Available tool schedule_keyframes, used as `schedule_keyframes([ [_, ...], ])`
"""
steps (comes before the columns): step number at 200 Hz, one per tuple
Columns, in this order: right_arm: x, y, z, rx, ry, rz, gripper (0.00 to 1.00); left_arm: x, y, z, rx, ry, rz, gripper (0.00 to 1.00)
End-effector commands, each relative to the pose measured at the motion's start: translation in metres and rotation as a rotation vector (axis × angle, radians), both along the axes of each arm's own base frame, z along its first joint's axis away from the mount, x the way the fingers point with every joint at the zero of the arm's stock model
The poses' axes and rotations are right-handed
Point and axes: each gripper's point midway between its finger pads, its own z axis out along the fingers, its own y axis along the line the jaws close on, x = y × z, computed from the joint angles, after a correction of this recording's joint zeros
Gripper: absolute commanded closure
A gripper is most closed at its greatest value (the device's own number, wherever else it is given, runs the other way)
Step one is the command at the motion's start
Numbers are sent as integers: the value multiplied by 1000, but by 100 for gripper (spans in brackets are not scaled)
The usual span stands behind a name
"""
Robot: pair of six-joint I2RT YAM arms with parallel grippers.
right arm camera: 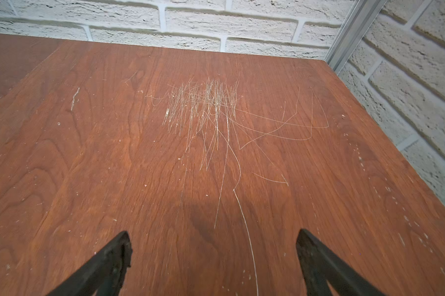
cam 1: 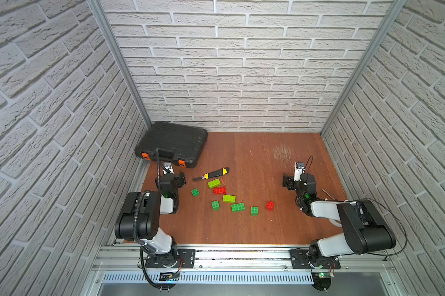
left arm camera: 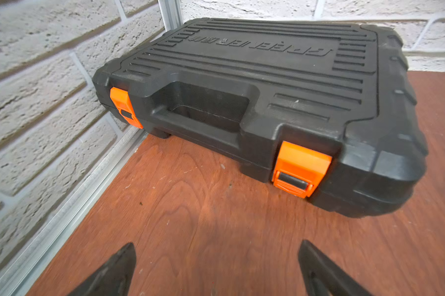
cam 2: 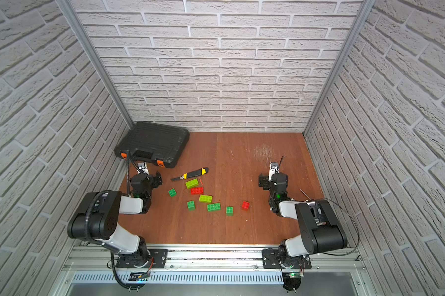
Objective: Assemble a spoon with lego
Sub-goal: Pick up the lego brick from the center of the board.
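The lego lies loose and unjoined on the wooden table in both top views. There is a lime oblong (cam 1: pixel 214 183), a red oblong (cam 1: pixel 219 190), a second lime oblong (cam 1: pixel 229 198), a green oblong (cam 1: pixel 238 207), green squares (cam 1: pixel 195 192) (cam 1: pixel 215 205) (cam 1: pixel 254 211) and a red square (cam 1: pixel 270 205). No spoon is in view. My left gripper (cam 1: pixel 174 178) (left arm camera: pixel 216 258) hovers left of the bricks, facing the case, open and empty. On the right side my right gripper (cam 1: pixel 294 180) (right arm camera: pixel 213 251) is open over bare wood.
A shut black tool case (cam 1: pixel 172 143) (left arm camera: pixel 242 77) with orange latches fills the back left corner. A black-and-yellow utility knife (cam 1: pixel 212 173) lies just behind the bricks. A scratched patch (right arm camera: pixel 206 107) marks the back right. Brick-pattern walls close three sides.
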Motion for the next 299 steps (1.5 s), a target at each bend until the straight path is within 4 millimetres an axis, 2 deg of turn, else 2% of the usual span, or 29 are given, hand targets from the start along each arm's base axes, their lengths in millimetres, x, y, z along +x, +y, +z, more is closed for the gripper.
schedule_keyframes([
  [1,9,2,18,-2,-70,2,0,9,2,16,16,-63,-2,2],
  [135,8,2,19,-4,-75,2,0,8,2,16,17,-62,-3,2],
  [147,12,5,28,-10,-72,22,0,9,-2,22,34,-67,-20,2],
  [157,11,8,31,-14,25,34,0,10,-9,31,68,-44,-42,2],
  [169,14,7,53,16,107,-3,0,12,-18,50,126,-15,-43,2],
  [180,6,2,67,16,164,-70,0,14,-30,67,148,13,-62,2],
  [199,-14,10,98,54,230,-137,0,9,-51,86,88,68,-101,2],
  [217,-43,38,110,133,341,-129,0,-3,-77,93,6,136,-170,2],
  [229,-65,61,110,143,421,-99,1,-16,-91,91,-14,182,-213,2],
  [247,-95,96,101,182,515,-47,1,-35,-111,89,-99,200,-263,2],
  [265,-122,121,79,268,626,-23,2,-53,-137,81,-186,203,-334,2],
  [280,-140,133,61,302,694,-20,4,-65,-154,76,-228,206,-369,2],
  [299,-154,136,37,307,752,-37,7,-74,-172,66,-266,225,-404,2],
])
